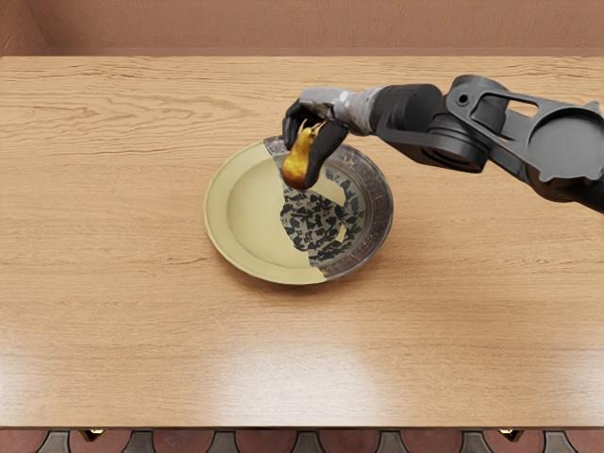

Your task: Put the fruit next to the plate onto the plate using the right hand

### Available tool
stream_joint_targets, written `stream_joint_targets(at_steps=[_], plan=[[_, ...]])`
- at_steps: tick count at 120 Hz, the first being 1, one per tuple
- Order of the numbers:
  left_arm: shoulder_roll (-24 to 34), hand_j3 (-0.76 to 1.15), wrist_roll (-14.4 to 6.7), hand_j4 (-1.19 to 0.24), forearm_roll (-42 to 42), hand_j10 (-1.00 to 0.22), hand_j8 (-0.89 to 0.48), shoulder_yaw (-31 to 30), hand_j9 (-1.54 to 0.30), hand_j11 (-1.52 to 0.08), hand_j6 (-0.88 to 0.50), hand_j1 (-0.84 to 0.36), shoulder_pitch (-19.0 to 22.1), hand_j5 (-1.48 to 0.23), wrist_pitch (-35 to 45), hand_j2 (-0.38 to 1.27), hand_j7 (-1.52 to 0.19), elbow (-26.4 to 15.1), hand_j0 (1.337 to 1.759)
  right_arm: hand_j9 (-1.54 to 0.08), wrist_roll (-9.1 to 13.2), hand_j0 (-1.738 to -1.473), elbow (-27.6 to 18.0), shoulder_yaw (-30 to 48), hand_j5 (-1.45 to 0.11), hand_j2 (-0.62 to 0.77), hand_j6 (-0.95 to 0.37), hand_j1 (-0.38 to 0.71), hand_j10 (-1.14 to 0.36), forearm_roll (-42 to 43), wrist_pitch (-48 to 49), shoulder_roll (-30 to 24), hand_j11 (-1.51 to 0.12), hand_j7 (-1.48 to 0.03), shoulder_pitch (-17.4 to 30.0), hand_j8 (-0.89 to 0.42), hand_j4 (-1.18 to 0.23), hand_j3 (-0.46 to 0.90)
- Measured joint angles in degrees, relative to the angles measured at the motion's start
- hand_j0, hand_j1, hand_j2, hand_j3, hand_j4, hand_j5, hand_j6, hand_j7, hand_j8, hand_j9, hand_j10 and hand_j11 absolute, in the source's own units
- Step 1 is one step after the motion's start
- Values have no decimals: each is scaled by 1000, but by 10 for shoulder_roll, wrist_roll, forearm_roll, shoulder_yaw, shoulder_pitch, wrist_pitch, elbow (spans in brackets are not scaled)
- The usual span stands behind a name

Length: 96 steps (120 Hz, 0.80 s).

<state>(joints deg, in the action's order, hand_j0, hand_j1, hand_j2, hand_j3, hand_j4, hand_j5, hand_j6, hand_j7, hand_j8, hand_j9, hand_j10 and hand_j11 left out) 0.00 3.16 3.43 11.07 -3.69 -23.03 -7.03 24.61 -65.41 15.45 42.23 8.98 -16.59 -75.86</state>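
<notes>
Head view shows the right hand (316,127) reaching in from the right on its dark arm (453,118), poised over the far edge of the plate (241,212). Its fingers (332,142) are curled narrowly around the fruit (300,159), a yellow-orange piece clasped at its slimmer top. The fruit hangs below the fingers with its long axis roughly upright and its fatter end pointing down. That end sits just inside the far rim, and I cannot tell whether it touches the plate or is slightly above it. The plate's middle lies nearer than the fruit, so the coming move is probably a short shift nearward and down before letting go. No left arm appears on the surface (113,311). Nothing carries readable writing or a brand; the plate's right half has only a dark leafy pattern.
</notes>
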Motion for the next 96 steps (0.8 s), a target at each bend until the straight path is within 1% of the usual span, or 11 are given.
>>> stream_joint_targets(at_steps=[19, 21, 28, 36, 44, 54, 67, 79, 96], plan=[[0, 0, 0, -13, 0, -13, -13, 0, -17, -17, -13, 334, 0, -17, 0, 2, -17, 0, 1658, -1206, 3, -1658, 2, -1, -1210, 609, -545, 301, -771, 0, -4, 14, -1229, -1134, -4, -411, -839, 1], [0, 0, 0, -13, 0, -13, -13, 0, -17, -17, -13, 334, 0, -17, 0, 2, -17, 0, 1658, -1150, 3, -1658, 3, 0, -1153, 552, -533, 272, -769, 0, -5, 14, -1173, -1085, -4, -407, -804, 0], [0, 0, 0, -13, 0, -13, -13, 0, -17, -17, -13, 334, 0, -17, 0, 2, -17, 0, 1658, -864, 4, -1658, 4, 1, -866, 415, -400, 118, -578, 2, -6, 13, -882, -815, -5, -306, -604, 0], [0, 0, 0, -13, 0, -13, -13, 0, -17, -17, -13, 334, 0, -17, 0, 2, -17, 0, 1658, -623, 5, -1658, 5, 1, -625, 299, -289, -13, -417, 2, -8, 13, -636, -588, -5, -221, -436, 0], [0, 0, 0, -13, 0, -13, -13, 0, -17, -17, -13, 334, 0, -17, 0, 2, -17, 0, 1658, -450, 5, -1658, 6, 1, -451, 216, -209, -107, -301, 3, -9, 13, -459, -424, -5, -159, -315, 0], [0, 0, 0, -13, 0, -13, -13, 0, -17, -17, -13, 334, 0, -17, 0, 2, -17, 0, 1658, -299, 5, -1658, 6, 2, -300, 144, -140, -188, -200, 3, -10, 12, -305, -282, -5, -106, -209, 0], [0, 0, 0, -13, 0, -13, -13, 0, -17, -17, -13, 334, 0, -17, 0, 2, -17, 0, 1658, -176, 15, -1658, 3, 3, -176, 85, -83, -255, -118, -3, 6, 10, -179, -166, -5, -63, -124, 0], [0, 0, 0, -13, 0, -13, -13, 0, -17, -17, -13, 334, 0, -17, 0, 2, -17, 0, 1658, -108, 20, -1658, -2, 11, -108, 52, -52, -291, -73, -78, 30, 1, -110, -102, -6, -39, -76, 0], [0, 0, 0, -13, 0, -13, -13, 0, -17, -17, -13, 334, 0, -17, 0, 2, -17, 0, 1658, -54, 22, -1658, -26, 18, -54, 26, -27, -320, -37, -167, 43, -7, -55, -51, -10, -20, -39, 0]])
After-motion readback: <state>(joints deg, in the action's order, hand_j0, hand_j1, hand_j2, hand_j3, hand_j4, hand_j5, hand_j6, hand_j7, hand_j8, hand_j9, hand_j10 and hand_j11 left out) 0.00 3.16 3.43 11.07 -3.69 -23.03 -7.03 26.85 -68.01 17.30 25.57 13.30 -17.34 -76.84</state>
